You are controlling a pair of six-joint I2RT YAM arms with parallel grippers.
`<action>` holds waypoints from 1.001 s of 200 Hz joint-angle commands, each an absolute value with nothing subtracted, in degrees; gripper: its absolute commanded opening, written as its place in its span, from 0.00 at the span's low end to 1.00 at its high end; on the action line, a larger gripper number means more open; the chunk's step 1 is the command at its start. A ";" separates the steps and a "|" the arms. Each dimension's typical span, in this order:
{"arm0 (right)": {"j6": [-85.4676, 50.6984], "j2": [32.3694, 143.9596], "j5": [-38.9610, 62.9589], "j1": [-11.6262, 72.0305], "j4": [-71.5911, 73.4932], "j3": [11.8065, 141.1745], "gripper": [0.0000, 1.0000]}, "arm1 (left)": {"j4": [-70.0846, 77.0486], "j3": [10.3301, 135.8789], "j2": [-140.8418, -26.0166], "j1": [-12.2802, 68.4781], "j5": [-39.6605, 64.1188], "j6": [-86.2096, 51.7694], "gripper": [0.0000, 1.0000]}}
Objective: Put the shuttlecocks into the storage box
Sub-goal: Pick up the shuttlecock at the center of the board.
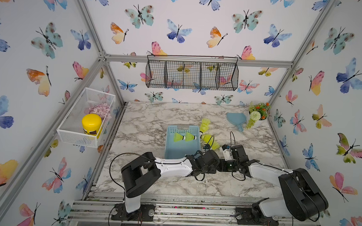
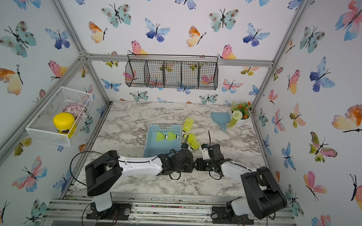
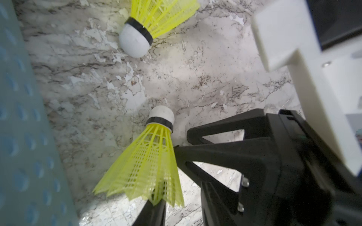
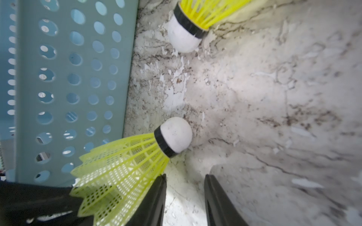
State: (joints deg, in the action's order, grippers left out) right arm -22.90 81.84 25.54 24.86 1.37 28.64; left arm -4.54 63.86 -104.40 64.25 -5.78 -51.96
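The light blue storage box (image 1: pixel 181 152) sits mid-table with two neon shuttlecocks (image 1: pixel 179 137) lying in it. More shuttlecocks (image 1: pixel 204 124) lie on the marble to its right. Both grippers meet at the nearest one (image 1: pixel 214 144). My left gripper (image 3: pixel 182 197) is open. One of its fingers (image 3: pixel 152 213) sits at that shuttlecock's skirt (image 3: pixel 148 162) and the other stands clear of it. My right gripper (image 4: pixel 185 177) is open with bare table between its fingers. The outer side of one finger (image 4: pixel 154 199) touches the same skirt (image 4: pixel 121 168). Another shuttlecock (image 4: pixel 195 19) lies just ahead.
A black wire basket (image 1: pixel 191 75) hangs on the back wall. A white mesh basket (image 1: pixel 85 117) holding a yellow jar (image 1: pixel 91 123) hangs on the left. A potted plant (image 1: pixel 258 113) and a blue paddle-shaped thing (image 1: pixel 235 119) sit at the back right. The box wall (image 4: pixel 68 78) stands close beside both grippers.
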 commanded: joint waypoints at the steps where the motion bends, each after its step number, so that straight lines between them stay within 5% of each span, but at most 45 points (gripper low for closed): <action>1: -22.93 81.31 25.40 25.22 0.08 27.69 0.40 | -6.95 64.78 -106.06 64.52 -8.59 -51.37 0.27; 54: -22.75 78.06 22.26 25.22 -2.25 27.86 0.39 | -5.85 65.54 -106.71 64.86 -8.79 -50.59 0.00; 157: -30.23 63.73 -7.43 25.14 -11.48 27.68 0.50 | -9.83 70.29 -97.32 65.49 -8.72 -40.79 0.00; 200: -29.31 62.23 -8.07 25.14 -9.67 27.45 0.51 | -12.36 70.08 -90.60 63.02 -7.01 -34.98 0.00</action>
State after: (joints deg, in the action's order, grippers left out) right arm -29.34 62.61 -5.37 25.10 -8.99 28.16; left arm -9.23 69.76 -95.22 64.79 -7.40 -40.66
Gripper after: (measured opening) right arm 0.508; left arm 0.031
